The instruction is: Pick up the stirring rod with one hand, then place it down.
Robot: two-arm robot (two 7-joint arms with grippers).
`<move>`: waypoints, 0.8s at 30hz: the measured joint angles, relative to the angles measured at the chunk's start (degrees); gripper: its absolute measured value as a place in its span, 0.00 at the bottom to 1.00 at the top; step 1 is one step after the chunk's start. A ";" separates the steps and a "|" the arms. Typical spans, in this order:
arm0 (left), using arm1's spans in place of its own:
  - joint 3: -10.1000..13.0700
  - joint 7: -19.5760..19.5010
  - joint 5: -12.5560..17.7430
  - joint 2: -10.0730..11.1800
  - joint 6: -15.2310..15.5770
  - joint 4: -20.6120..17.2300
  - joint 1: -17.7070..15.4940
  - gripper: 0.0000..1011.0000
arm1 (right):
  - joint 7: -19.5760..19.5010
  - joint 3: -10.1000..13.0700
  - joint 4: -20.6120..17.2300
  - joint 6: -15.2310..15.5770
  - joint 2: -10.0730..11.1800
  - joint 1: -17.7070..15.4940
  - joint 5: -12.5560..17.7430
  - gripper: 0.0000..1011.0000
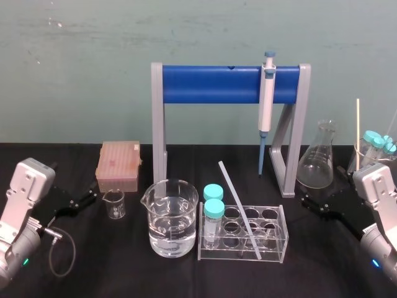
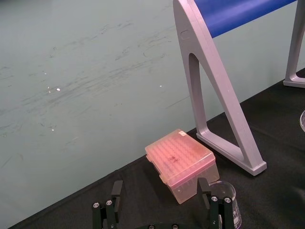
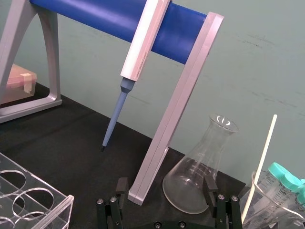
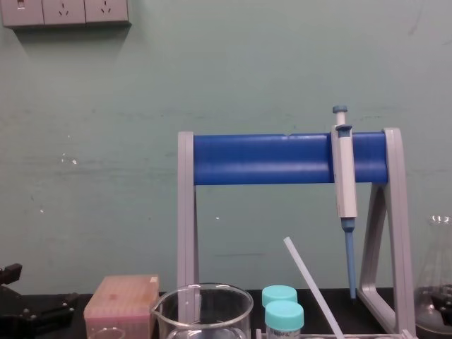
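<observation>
Rod (image 1: pixel 239 208) leaned in the rack (image 1: pixel 273 252) at the lower centre-right of your head view. Its foot sat in a front hole and its top slanted up and to the left, past the two blue-capped tubes (image 1: pixel 213 210). In your chest view it crossed the lower middle of the frame (image 4: pixel 311 289), just right of those caps. Nothing gripped it.

Your left gripper (image 1: pixel 92 196) lay at the lower left of the head frame, near the small beaker (image 1: pixel 114 203) and well apart from the rod. Its wrist view showed the fingers (image 2: pixel 114 192) spread wide with nothing between them, and the pink box (image 2: pixel 181 163) beyond.

Your right gripper (image 1: pixel 308 202) sat at the right edge of the head frame, below the flask (image 1: pixel 317 164). Its fingers (image 3: pixel 209 183) were also spread wide and empty, with the flask just ahead of them.

The water beaker (image 1: pixel 173 218) stood left of the rack, close to it.
</observation>
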 joint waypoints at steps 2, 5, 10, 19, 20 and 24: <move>0.00 0.00 0.00 0.00 0.00 0.00 0.00 0.99 | 0.00 0.00 0.01 0.00 0.00 0.00 0.00 0.99; 0.00 0.00 0.00 0.00 0.00 0.00 0.00 0.99 | 0.00 0.00 0.00 0.00 0.00 0.00 0.00 0.99; 0.00 0.00 0.00 0.00 0.00 0.00 0.00 0.99 | 0.00 0.00 0.00 0.00 0.00 0.00 0.00 0.99; 0.00 0.00 0.00 0.00 0.00 0.00 0.00 0.99 | 0.00 0.00 0.00 0.00 0.00 0.00 0.00 0.99; 0.00 0.00 0.00 0.00 0.00 0.00 0.00 0.99 | 0.00 0.00 0.00 0.00 0.00 0.00 0.00 0.99; 0.00 0.00 0.00 0.00 0.00 0.00 0.00 0.99 | 0.00 0.00 0.00 0.00 0.00 0.00 0.00 0.99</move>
